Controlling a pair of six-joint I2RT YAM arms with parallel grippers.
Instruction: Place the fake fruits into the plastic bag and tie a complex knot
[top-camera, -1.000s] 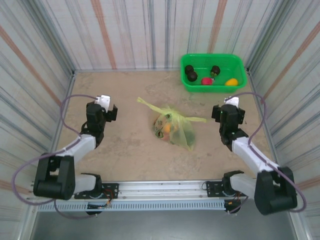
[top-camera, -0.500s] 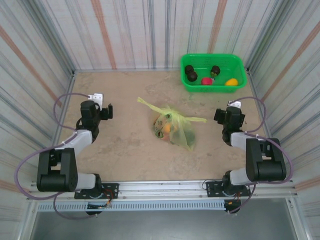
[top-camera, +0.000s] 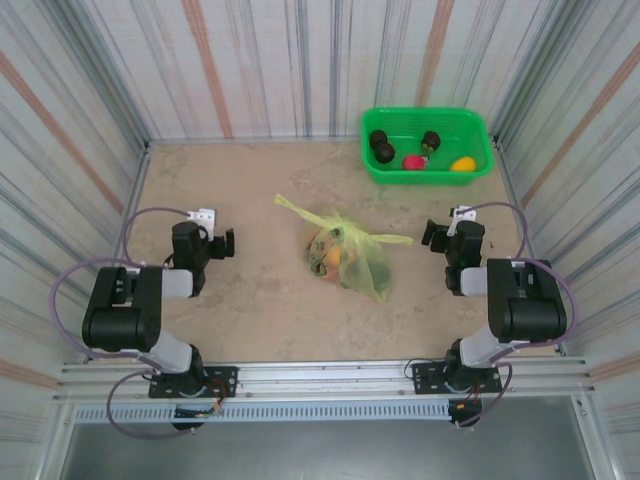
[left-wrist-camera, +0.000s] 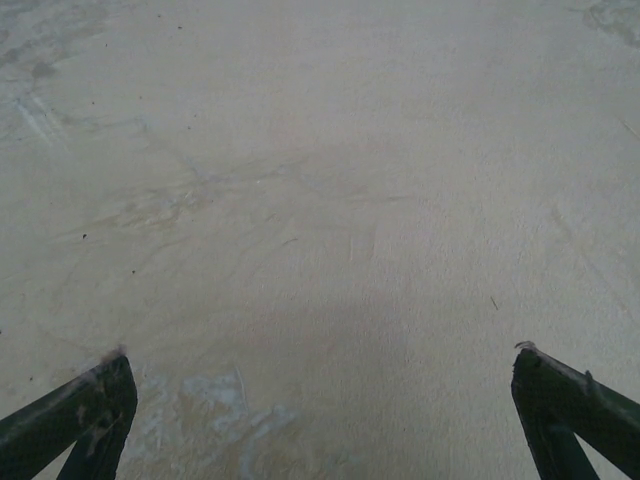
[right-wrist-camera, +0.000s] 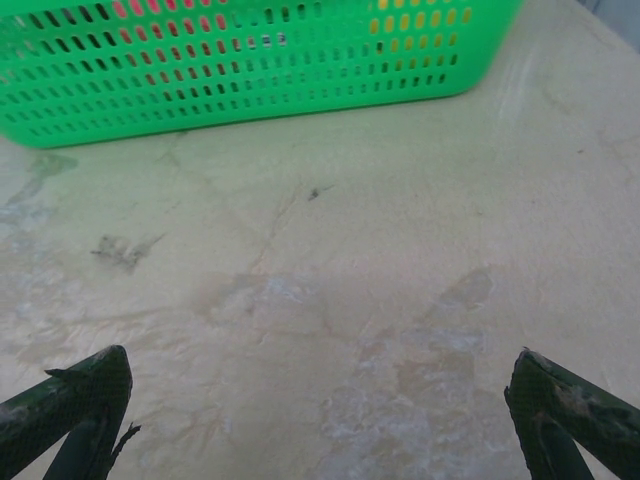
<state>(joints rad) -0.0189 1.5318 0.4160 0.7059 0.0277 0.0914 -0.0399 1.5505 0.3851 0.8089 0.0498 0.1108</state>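
The plastic bag (top-camera: 345, 252) lies on its side near the middle of the table (top-camera: 250, 180), its top drawn together, with one thin strip of plastic reaching up and left of it and another reaching to its right. Through its pale skin some of the fake fruits (top-camera: 333, 256) show as an orange and greenish cluster inside; how many it holds cannot be told. Beyond the bag and to its right, against the back wall, stands a green basket (top-camera: 420, 176) with three dark fruits (top-camera: 380, 146), a red one (top-camera: 412, 162) and a yellow one (top-camera: 462, 164) lying in it. The left gripper (top-camera: 212, 232) sits low over the table well to the left of the bag, and its wrist view shows the left gripper (left-wrist-camera: 320, 375) with its fingers spread wide over bare stone, grasping nothing. The right gripper (top-camera: 450, 228) sits well to the right of the bag, between it and the side wall; its wrist view shows the right gripper (right-wrist-camera: 318, 360) likewise released and empty, with the basket's perforated wall (right-wrist-camera: 250, 80) ahead of it.
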